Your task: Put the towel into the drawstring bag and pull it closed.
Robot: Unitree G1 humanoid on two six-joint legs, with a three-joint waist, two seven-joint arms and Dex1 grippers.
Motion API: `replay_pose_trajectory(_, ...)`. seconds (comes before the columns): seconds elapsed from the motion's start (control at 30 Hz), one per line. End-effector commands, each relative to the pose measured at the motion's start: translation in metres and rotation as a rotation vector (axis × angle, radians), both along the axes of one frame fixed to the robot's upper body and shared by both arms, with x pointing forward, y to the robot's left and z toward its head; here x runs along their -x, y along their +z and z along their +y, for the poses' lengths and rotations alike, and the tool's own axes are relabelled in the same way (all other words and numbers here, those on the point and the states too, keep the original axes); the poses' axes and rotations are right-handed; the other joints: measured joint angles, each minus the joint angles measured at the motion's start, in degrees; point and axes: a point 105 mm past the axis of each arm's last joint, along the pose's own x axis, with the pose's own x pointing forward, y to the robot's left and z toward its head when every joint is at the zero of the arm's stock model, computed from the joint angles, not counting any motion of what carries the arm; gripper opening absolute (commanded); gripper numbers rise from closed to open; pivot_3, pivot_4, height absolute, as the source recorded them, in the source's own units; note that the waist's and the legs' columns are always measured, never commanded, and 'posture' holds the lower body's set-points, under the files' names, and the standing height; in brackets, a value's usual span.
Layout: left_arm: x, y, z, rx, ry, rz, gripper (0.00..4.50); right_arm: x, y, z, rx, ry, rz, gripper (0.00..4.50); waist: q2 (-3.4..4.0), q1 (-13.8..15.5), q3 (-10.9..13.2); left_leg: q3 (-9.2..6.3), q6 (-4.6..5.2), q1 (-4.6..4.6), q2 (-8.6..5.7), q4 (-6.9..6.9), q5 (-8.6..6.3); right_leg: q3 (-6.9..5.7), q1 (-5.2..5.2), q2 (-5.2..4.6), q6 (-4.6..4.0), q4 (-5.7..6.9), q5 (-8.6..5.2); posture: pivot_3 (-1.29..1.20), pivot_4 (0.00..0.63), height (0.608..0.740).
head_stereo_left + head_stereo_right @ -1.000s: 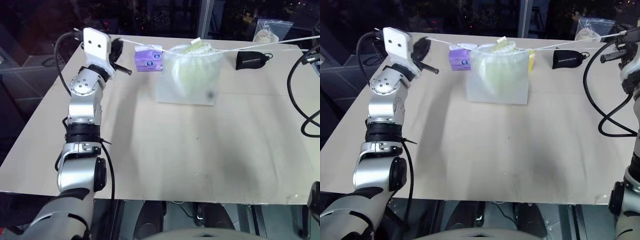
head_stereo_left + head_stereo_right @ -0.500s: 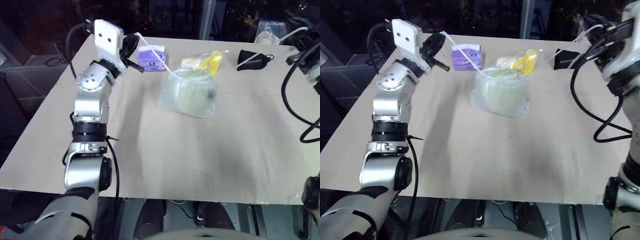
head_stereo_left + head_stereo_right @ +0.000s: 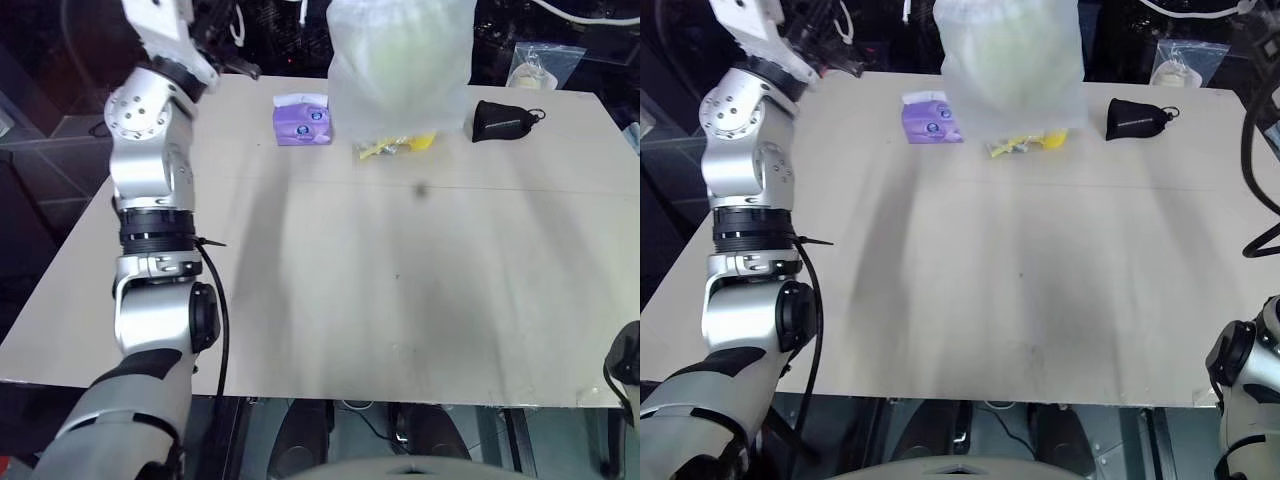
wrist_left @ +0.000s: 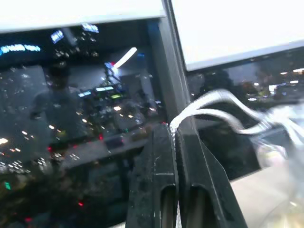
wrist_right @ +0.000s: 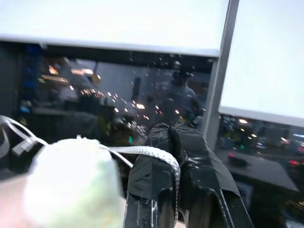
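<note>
Dark windows with city lights in front of you, and a plain beige table [image 3: 400,300] underneath with a few leftovers at the far edge: a purple tissue pack [image 3: 301,120], a yellow item in clear plastic [image 3: 398,146], a small black pouch [image 3: 505,119] and a clear bag [image 3: 543,62] further back.

The drawstring bag [image 3: 400,60] hangs in the air above the far side of the table, well off the surface, with the towel [image 3: 1012,45] showing pale green through the mesh, so the loading part looks done.

Your left gripper [image 4: 175,142] is pinched tight on one white cord [image 4: 209,102], and your right gripper [image 5: 172,142] is clamped on the other cord [image 5: 142,151]. Both sets of fingers look fully closed with the string running between them.

What I'd worry about: that cord is thin and slick, so one side could slip out and the whole bag would swing or drop. Pull unevenly and the mouth probably bunches instead of cinching. I can't tell from here whether the mouth is actually closed.
</note>
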Motion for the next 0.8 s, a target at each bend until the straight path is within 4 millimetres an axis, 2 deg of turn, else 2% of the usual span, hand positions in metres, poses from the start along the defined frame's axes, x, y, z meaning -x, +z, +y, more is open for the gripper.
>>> replay_pose_trajectory(0.03,-0.006,-0.065,-0.014,-0.089,-0.025,0.175,0.07,-0.028,-0.078,-0.005,0.023,-0.057,0.246,0.00,-0.33,-0.06,-0.37,-0.01,0.00,0.01,0.01,-0.03,0.00,-0.02,0.02,0.00,0.00,-0.03,0.00,0.00,0.150,0.740)
replay_pose_trajectory(0.07,-0.005,-0.079,-0.017,-0.096,-0.034,0.205,0.07,-0.033,-0.103,-0.010,-0.002,-0.073,0.317,0.00,-0.65,-0.09,-0.65,-0.01,0.00,0.00,0.04,-0.05,0.00,-0.01,0.02,0.02,0.00,-0.07,0.00,0.00,0.150,0.740)
replay_pose_trajectory(0.1,-0.004,-0.085,-0.019,-0.107,-0.035,0.211,0.07,-0.035,-0.118,-0.013,-0.003,-0.094,0.351,0.00,-0.62,-0.13,-0.58,-0.03,0.00,-0.01,0.07,-0.05,0.00,-0.02,0.03,0.03,0.01,-0.09,-0.01,0.00,0.150,0.740)
replay_pose_trajectory(0.13,-0.003,-0.082,-0.020,-0.094,-0.040,0.204,0.07,-0.034,-0.122,-0.013,0.010,-0.103,0.353,0.00,-0.44,-0.12,-0.43,0.01,0.00,-0.15,0.07,0.00,0.00,0.02,-0.08,0.01,0.01,-0.07,0.00,0.00,0.150,0.740)
replay_pose_trajectory(0.23,-0.003,-0.057,-0.017,-0.064,-0.032,0.144,0.07,-0.030,-0.100,-0.019,-0.040,-0.114,0.280,0.00,0.00,-0.25,-0.07,0.14,-0.01,-1.53,-0.07,0.78,0.04,0.36,-1.57,-0.09,0.09,0.68,0.07,0.00,0.150,0.740)
replay_pose_trajectory(0.27,-0.004,-0.050,-0.012,-0.056,-0.021,0.127,0.07,-0.029,-0.094,-0.022,-0.051,-0.116,0.257,0.00,0.00,-0.26,-0.07,0.14,0.00,-1.62,-0.08,0.85,0.04,0.36,-1.66,-0.06,0.12,0.72,0.09,0.00,0.150,0.740)
replay_pose_trajectory(0.33,-0.005,-0.040,-0.004,-0.047,-0.003,0.105,0.07,-0.027,-0.085,-0.032,-0.053,-0.155,0.226,0.00,-0.01,-0.19,-0.08,0.08,0.01,-1.49,-0.04,0.87,0.04,0.27,-1.46,0.06,0.10,0.58,0.12,0.00,0.150,0.740)
replay_pose_trajectory(0.37,-0.004,-0.034,-0.001,-0.044,0.000,0.086,0.07,-0.025,-0.077,-0.038,-0.067,-0.172,0.202,0.00,0.00,-0.19,-0.11,0.07,0.02,-1.15,-0.02,0.79,0.03,0.23,-1.14,0.08,0.10,0.49,0.10,0.00,0.150,0.740)
replay_pose_trajectory(0.4,-0.002,-0.025,0.001,-0.041,0.003,0.058,0.07,-0.020,-0.066,-0.041,-0.072,-0.167,0.164,0.00,0.00,-0.26,-0.11,0.04,0.02,-0.70,0.02,0.64,0.01,0.17,-0.67,0.12,0.09,0.33,0.08,0.00,0.150,0.740)
replay_pose_trajectory(0.5,0.003,-0.004,0.004,-0.008,0.000,0.000,0.07,-0.007,-0.040,-0.046,-0.117,-0.139,0.076,0.00,0.00,-0.23,-0.10,0.14,0.02,-0.26,0.02,0.31,0.00,0.27,-0.39,0.11,0.09,0.25,0.07,0.00,0.150,0.740)
replay_pose_trajectory(0.53,0.002,-0.003,0.004,-0.002,-0.004,0.004,0.07,-0.009,-0.042,-0.052,-0.097,-0.187,0.097,0.00,0.00,-0.22,-0.10,0.13,0.02,-0.26,0.02,0.28,0.01,0.26,-0.40,0.11,0.08,0.26,0.07,0.00,0.150,0.740)
replay_pose_trajectory(0.63,0.001,-0.042,-0.010,-0.096,-0.041,0.095,0.07,-0.016,-0.081,-0.046,-0.021,-0.165,0.228,0.00,-0.18,0.02,-0.24,0.10,0.01,-0.25,0.02,0.27,0.01,0.21,-0.37,0.10,0.08,0.26,0.07,0.00,0.150,0.740)
replay_pose_trajectory(0.67,0.004,-0.043,-0.012,-0.079,-0.057,0.097,0.07,-0.015,-0.085,-0.043,-0.016,-0.157,0.234,0.00,-0.21,-0.01,-0.30,0.09,0.01,-0.23,0.02,0.23,0.01,0.21,-0.34,0.10,0.08,0.22,0.07,0.00,0.150,0.740)
replay_pose_trajectory(0.73,0.009,-0.033,-0.014,-0.056,-0.070,0.068,0.07,-0.011,-0.080,-0.043,-0.026,-0.166,0.214,0.00,-0.09,-0.16,-0.14,0.16,0.01,-0.11,0.03,0.19,0.01,0.27,-0.19,0.06,0.09,0.13,0.07,0.00,0.150,0.740)
replay_pose_trajectory(0.8,0.011,-0.031,-0.010,-0.054,-0.062,0.070,0.07,-0.011,-0.079,-0.056,-0.020,-0.242,0.216,0.00,-0.05,-0.20,-0.08,0.33,0.02,-0.39,-0.04,0.30,0.02,0.42,-0.51,-0.01,0.10,0.24,0.09,0.00,0.150,0.740)
